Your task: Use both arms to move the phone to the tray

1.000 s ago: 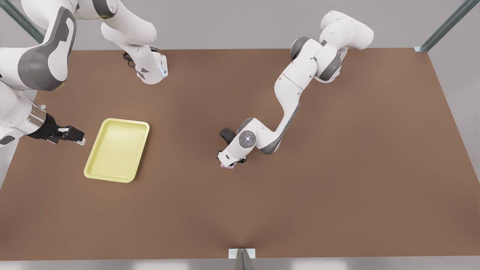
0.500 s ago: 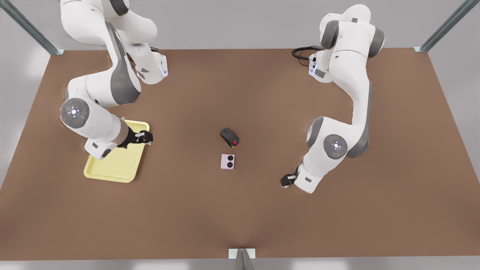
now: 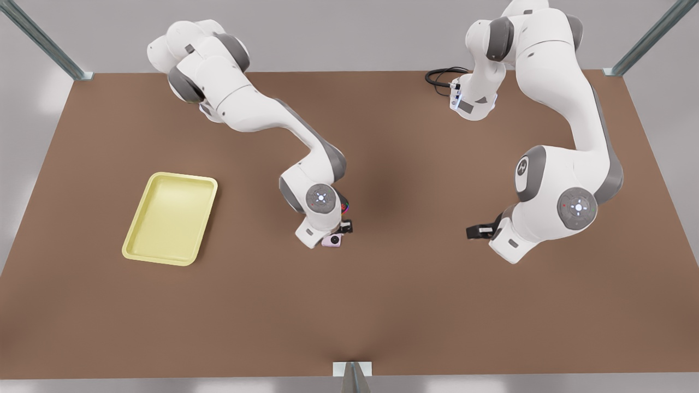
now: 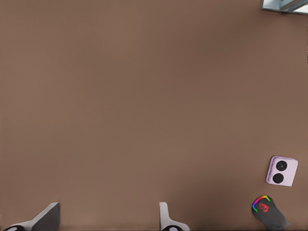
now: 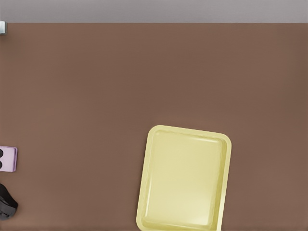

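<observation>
- Across the front view, a brown table (image 3: pixel 437 305) is filling most of the frame, with both arms reaching in from its far edge.
- At the front view's left, the tray (image 3: pixel 180 175) is lying flat on the table, with nothing in it.
- Near the centre, the phone (image 3: pixel 332 240) is lying on the table, well apart from the tray, partly covered by the right arm's wrist.
- The right gripper (image 3: pixel 344 226) is hanging right over the phone's upper edge; whether it is gripping or even touching cannot be told.
- A mouse (image 3: pixel 344 206) is peeking out just above that wrist, showing a sliver of coloured light.
- At the front view's right, the left gripper (image 3: pixel 471 232) is pointing toward the phone from well apart, holding nothing.
- From the left wrist view, the left gripper (image 4: pixel 107 216) is showing its fingers (image 4: pixel 47 217) spread wide over bare table.
- The phone (image 4: pixel 282 171) is sitting at the lower right of that frame, black circles facing up, with the mouse (image 4: pixel 268 212) just below it, not touching.
- A metal bracket (image 4: pixel 286 5) is showing in the upper right corner.
- From the right wrist view, the tray (image 5: pixel 188 130) is occupying the lower middle.
- The phone (image 5: pixel 7 159) is lying at the left edge, the mouse (image 5: pixel 6 204) beneath it.
</observation>
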Action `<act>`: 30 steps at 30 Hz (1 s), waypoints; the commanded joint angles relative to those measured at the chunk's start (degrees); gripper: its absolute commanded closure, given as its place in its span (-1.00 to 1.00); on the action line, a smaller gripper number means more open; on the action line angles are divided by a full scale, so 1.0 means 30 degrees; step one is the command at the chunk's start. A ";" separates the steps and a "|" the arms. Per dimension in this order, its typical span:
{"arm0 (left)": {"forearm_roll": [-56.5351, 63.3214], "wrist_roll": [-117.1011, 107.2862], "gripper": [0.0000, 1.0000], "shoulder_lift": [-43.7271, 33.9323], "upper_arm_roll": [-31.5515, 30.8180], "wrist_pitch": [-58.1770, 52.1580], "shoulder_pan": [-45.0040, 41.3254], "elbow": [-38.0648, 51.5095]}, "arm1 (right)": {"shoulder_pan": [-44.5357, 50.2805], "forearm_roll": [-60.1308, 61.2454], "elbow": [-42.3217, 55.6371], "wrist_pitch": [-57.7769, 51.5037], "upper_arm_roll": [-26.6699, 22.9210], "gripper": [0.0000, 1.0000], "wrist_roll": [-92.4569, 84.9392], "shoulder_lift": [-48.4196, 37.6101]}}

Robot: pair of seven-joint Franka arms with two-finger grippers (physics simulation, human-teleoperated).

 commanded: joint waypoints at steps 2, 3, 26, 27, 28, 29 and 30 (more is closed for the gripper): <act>-0.0064 0.5680 -1.00 -0.0010 0.0005 -0.0358 0.0030 -0.0020 | -0.0255 -0.0131 -0.0031 0.2255 0.0303 -1.00 1.5021 0.0737; -0.0034 0.5680 -1.00 -0.0010 0.0034 -0.0388 0.0030 0.0009 | -0.0929 -0.0131 -0.0148 0.2314 0.0361 -1.00 1.4934 0.0795; 0.0200 0.1754 -1.00 0.0019 0.0474 -0.0622 0.0675 -0.0372 | -0.1574 -0.1889 -0.1494 0.4071 0.2500 -1.00 0.7111 0.2465; 0.0229 0.1754 -1.00 0.0048 0.0621 -0.0622 0.0646 -0.0372 | -0.1633 -0.1889 -0.2461 0.5185 0.2500 -1.00 0.6995 0.2172; 0.0229 0.1754 -1.00 0.0048 0.0621 -0.0622 0.0646 -0.0372 | -0.1809 -0.1889 -0.2579 0.5244 0.2500 -1.00 0.6292 0.2172; 0.0229 0.1725 -1.00 0.0048 0.0650 -0.0622 0.0646 -0.0372 | -0.1984 -0.1889 -0.3135 0.5975 0.2500 -1.00 0.5472 0.2143; 0.0229 0.1579 -1.00 0.0048 0.0650 -0.0622 0.0646 -0.0372 | -0.2102 -0.1889 -0.3458 0.6328 0.2500 -1.00 0.4505 0.2143</act>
